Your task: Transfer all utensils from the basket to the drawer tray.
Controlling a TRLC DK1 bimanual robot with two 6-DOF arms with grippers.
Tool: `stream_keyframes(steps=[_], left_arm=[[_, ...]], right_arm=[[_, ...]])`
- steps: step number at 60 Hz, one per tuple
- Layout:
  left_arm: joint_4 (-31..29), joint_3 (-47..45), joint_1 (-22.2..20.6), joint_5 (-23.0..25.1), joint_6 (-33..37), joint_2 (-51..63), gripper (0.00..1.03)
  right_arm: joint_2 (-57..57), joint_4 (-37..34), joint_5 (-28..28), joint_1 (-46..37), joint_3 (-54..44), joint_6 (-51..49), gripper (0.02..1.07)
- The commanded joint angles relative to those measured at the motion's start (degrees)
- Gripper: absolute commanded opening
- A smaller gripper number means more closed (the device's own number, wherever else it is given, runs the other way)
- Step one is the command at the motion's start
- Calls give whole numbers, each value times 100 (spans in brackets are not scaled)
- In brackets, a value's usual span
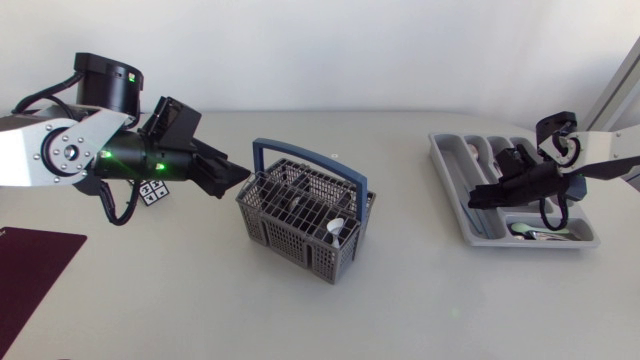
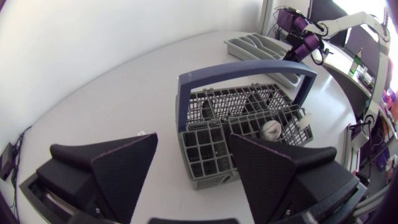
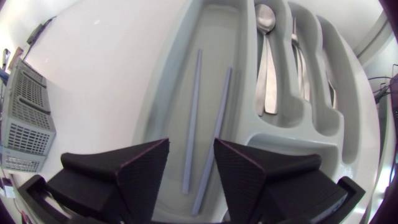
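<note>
Hovering wide open and empty, the left gripper (image 2: 193, 143) faces the basket (image 2: 208, 152) at mid-tabletop, where a spoon (image 2: 272, 129) stands bowl-up near one corner. Over the drawer tray (image 3: 163, 81) by the tabletop's right edge, the right gripper (image 3: 191, 149) gapes empty above two chopsticks (image 3: 193, 118) lying lengthwise in the long compartment.

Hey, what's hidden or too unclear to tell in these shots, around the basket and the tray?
1. Head view: grid walls and handle of the basket hide most contents; what remains cannot be counted.
2. Head view: the right arm covers the middle compartments of the tray.
3. Left wrist view: the left end effector blocks the basket's nearest cells.
</note>
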Motion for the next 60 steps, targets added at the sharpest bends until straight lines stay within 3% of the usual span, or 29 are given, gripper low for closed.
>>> stream_keyframes(steps=[1, 10, 22, 41, 60], left_arm=[[68, -143, -60, -22, 152, 146, 80], [77, -161, -166, -101, 231, 348, 80], [112, -38, -368, -400, 284, 761, 80], [138, -82, -579, -743, 310, 1060, 80], [-29, -451, -649, -743, 416, 761, 80]], right_arm=[[-650, 73, 32, 149, -367, 17, 76], [-1687, 55, -109, 826, -991, -71, 76], [-2258, -314, -425, 1810, -1193, -44, 76], [-2056, -516, -636, 2935, -1123, 131, 76], [-1239, -534, -636, 3208, -367, 377, 76]])
